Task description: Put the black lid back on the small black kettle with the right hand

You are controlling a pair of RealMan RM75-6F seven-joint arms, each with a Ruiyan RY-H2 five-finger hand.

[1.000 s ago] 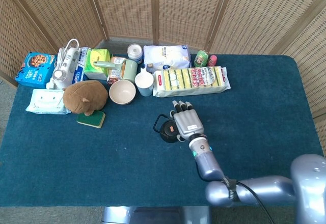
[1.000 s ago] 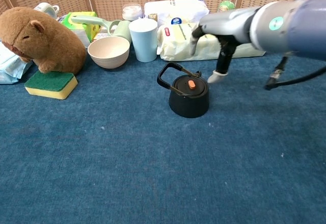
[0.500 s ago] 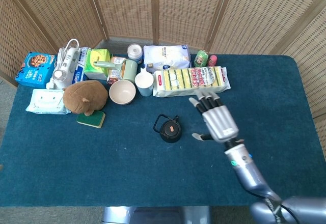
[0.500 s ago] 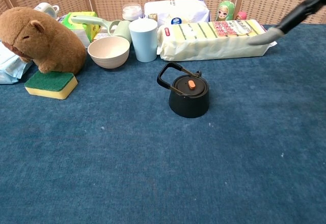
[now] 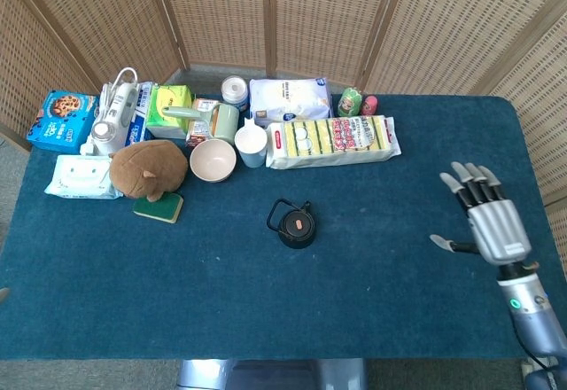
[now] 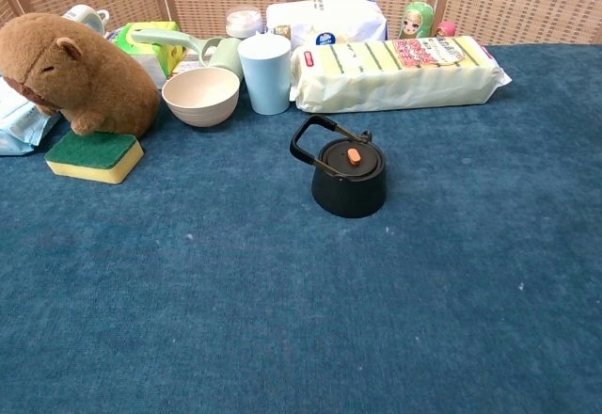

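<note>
The small black kettle (image 5: 293,225) (image 6: 346,179) stands mid-table, its wire handle tipped to the left. Its black lid (image 6: 350,159) with an orange knob sits on top of it. My right hand (image 5: 485,219) hovers far to the right near the table's right edge, well away from the kettle, fingers spread and holding nothing. It shows only in the head view. Only a fingertip of my left hand appears, at the left edge of the head view.
Along the back stand a long yellow sponge pack (image 5: 332,139), a pale blue cup (image 5: 251,146), a cream bowl (image 5: 213,160), a brown plush animal (image 5: 148,167) on a green-yellow sponge (image 5: 159,206), a wipes pack (image 5: 81,178) and boxes. Wicker screens enclose the table.
My right hand has swung from beside the kettle out to the right edge of the table and left the chest view. The kettle and lid stayed still.
</note>
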